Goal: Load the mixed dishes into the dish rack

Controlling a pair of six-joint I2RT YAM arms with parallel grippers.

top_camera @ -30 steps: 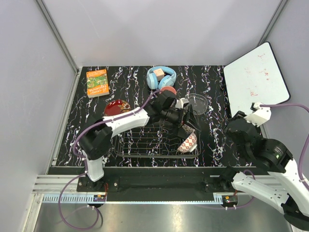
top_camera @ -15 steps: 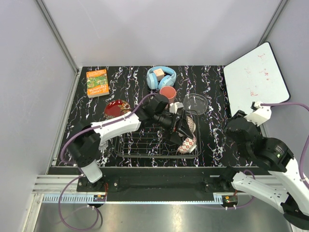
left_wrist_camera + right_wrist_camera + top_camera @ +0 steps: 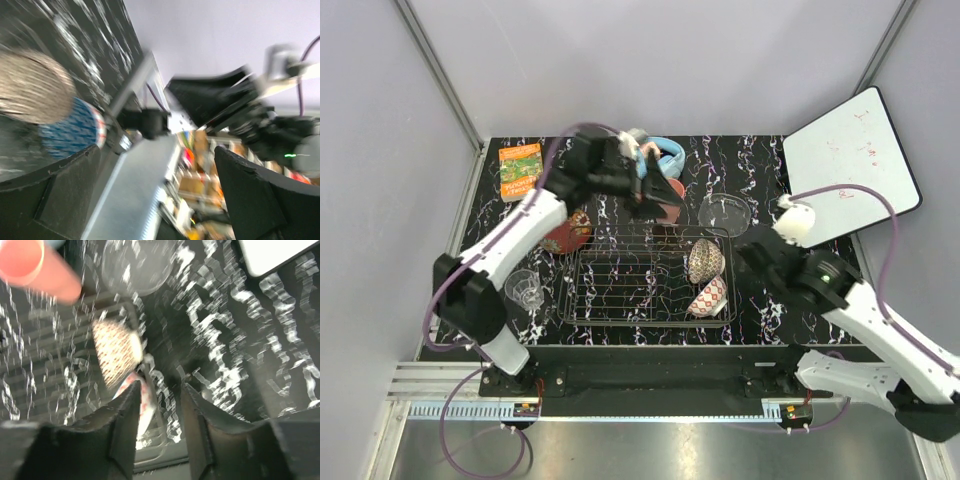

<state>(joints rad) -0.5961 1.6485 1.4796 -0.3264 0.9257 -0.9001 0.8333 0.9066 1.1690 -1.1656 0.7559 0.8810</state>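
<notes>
Holding the left hand [image 3: 157, 165] wide and empty high up, well clear of the salmon-pink cup [image 3: 30, 262], on the desk [image 3: 760, 170] just behind the dish rack [image 3: 620, 290]. Holding the right hand [image 3: 160, 387] half-spread, empty, farther off, pointing toward the clear glass dish [image 3: 725, 213] beside that cup.

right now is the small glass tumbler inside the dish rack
No, the glass tumbler stands on the table to the left of the dish rack, outside its wire frame.
</notes>
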